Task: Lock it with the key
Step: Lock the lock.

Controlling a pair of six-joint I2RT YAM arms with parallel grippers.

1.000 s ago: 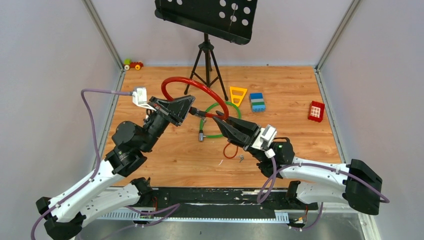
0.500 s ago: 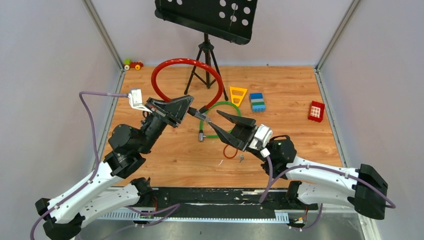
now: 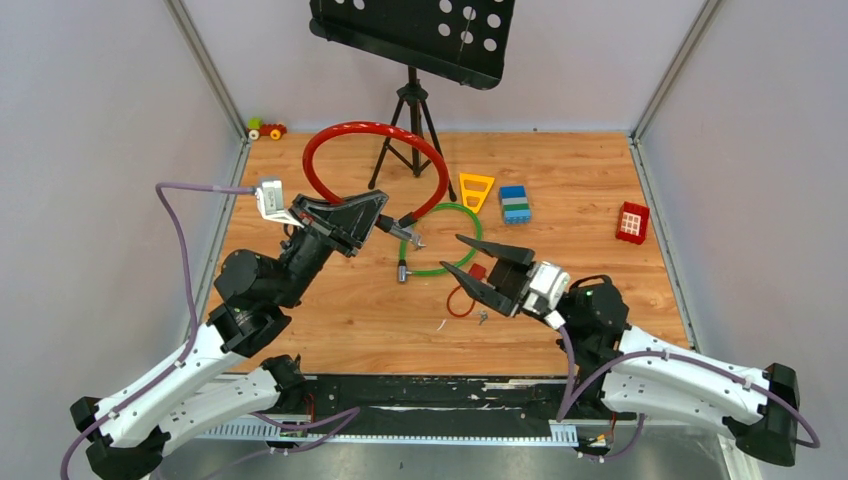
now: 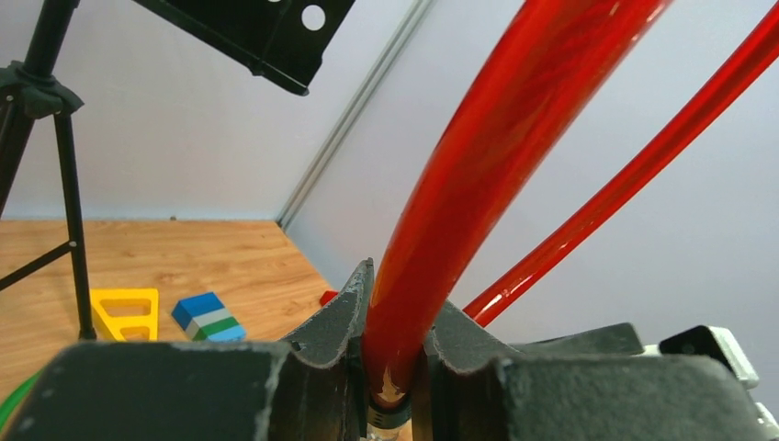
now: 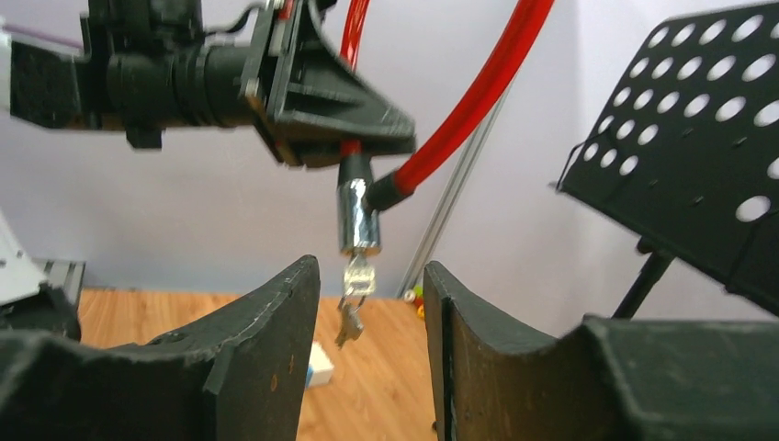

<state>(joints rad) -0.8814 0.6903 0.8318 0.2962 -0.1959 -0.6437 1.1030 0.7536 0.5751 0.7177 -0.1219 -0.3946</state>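
Note:
My left gripper (image 3: 375,222) (image 4: 401,289) is shut on the thick red cable (image 3: 375,128) (image 4: 478,184) just above its silver lock cylinder (image 5: 358,216), and holds it off the table. The key (image 5: 359,276) (image 3: 415,243) sticks out of the cylinder's lower end, and a second small key (image 5: 348,322) dangles from it on a ring. My right gripper (image 3: 452,253) (image 5: 372,266) is open a short way in front of the key. Its fingers stand on either side of the key in the right wrist view and touch nothing.
A green cable loop (image 3: 470,225), a small red padlock (image 3: 478,271), a thin red loop (image 3: 460,300) and small metal bits (image 3: 482,317) lie under the grippers. Behind stand a music stand tripod (image 3: 410,120), a yellow triangle (image 3: 476,188), a blue-green block (image 3: 515,203) and a red block (image 3: 632,221).
My right gripper has opened, let go of the key end and drawn back toward the near right. The red loop has swung up and back. The left gripper keeps its grip.

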